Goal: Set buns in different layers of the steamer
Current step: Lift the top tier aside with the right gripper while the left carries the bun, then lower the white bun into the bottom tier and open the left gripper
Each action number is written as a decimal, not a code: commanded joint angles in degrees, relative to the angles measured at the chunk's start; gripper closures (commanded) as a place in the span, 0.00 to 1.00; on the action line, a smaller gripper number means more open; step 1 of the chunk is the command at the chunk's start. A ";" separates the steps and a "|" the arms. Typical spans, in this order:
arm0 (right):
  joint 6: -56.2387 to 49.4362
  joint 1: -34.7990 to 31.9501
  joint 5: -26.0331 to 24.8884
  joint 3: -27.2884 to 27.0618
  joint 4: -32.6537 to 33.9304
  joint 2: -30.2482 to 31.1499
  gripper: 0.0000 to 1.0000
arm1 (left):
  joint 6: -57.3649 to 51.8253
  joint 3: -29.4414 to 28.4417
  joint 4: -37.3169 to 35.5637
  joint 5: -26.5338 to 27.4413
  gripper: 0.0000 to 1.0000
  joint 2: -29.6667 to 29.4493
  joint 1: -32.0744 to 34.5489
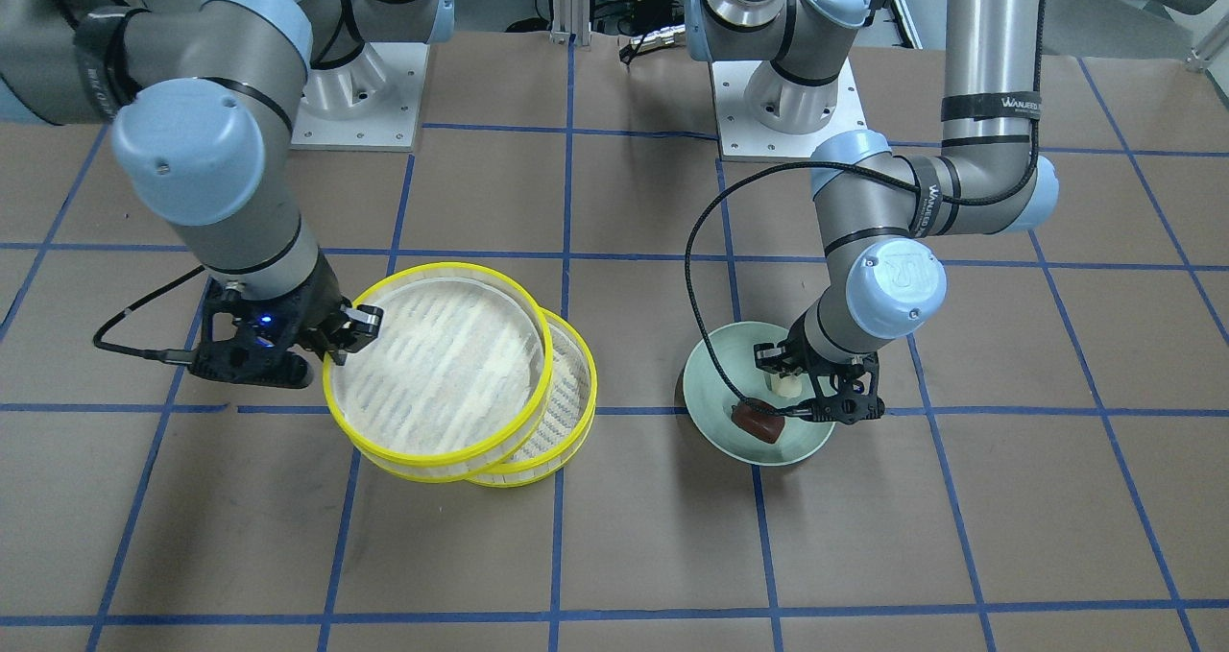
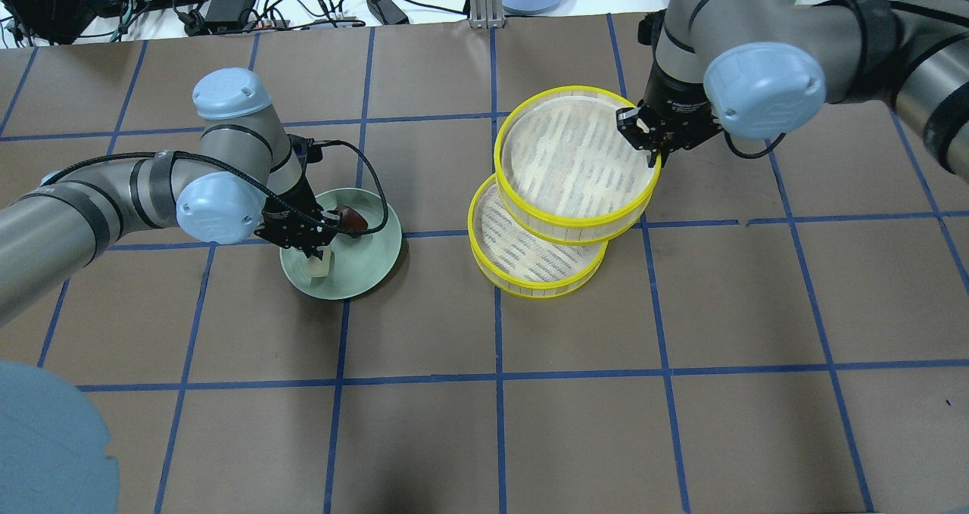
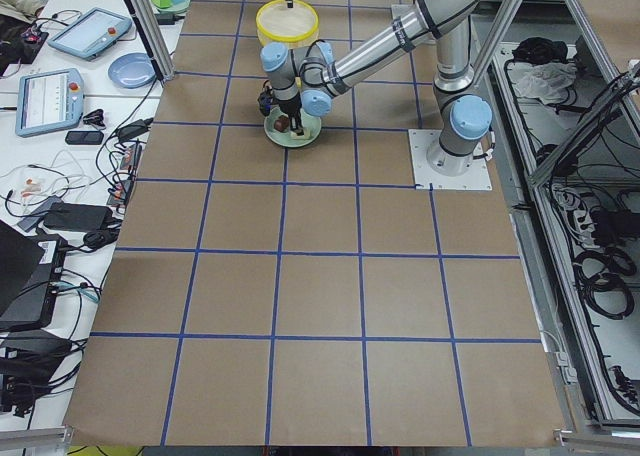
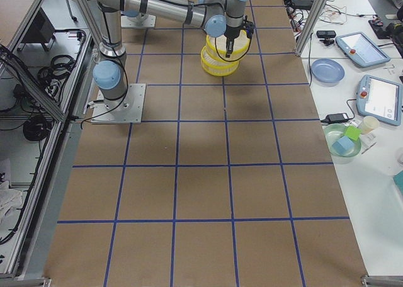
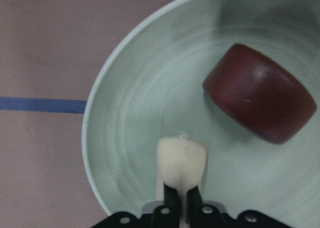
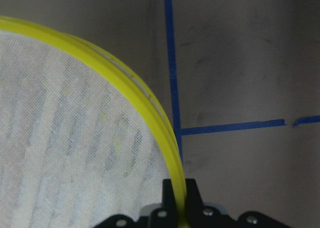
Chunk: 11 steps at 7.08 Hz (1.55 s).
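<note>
Brown tabletop [image 1: 653, 537] gridded in blue tape. The right gripper [image 1: 353, 330] pinches the rim of the upper yellow-rimmed translucent steamer tray [image 1: 444, 268], holding it offset over the matching lower tray [image 2: 539, 290] and baring part of that mesh floor. On the pale green round plate [image 1: 778, 446], the left gripper [image 5: 182, 200] is closed on the cream-white bun [image 5: 181, 160]; the dark reddish-brown bun [image 5: 260, 93] lies beside it. Step judged: first pick-up; next, carrying the bun to the exposed lower tray. The black arm strap [image 1: 994, 105] reads roughly "WANJEE…".

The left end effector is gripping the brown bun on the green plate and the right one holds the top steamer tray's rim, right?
No: the left end effector grips the cream-white bun; the brown bun lies free beside it, as the left wrist view shows. The rest is right.
</note>
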<state>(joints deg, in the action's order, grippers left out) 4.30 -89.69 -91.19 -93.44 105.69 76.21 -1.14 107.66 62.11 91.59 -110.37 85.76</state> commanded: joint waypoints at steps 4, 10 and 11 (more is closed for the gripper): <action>-25.12 19.97 0.05 0.28 2.14 -2.37 1.00 | 15.28 -13.50 10.75 -6.43 1.00 4.29 10.95; -25.83 20.87 -0.13 0.19 1.80 -2.56 1.00 | 35.32 -15.37 -0.84 -5.90 1.00 -5.10 29.19; -25.83 20.78 -0.13 0.19 1.71 -2.56 1.00 | 34.72 -15.02 -1.63 -5.90 0.36 -5.90 29.46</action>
<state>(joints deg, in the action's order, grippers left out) -21.53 -68.87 -91.28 -93.24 107.53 73.66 33.52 92.29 61.62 85.64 -114.86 114.27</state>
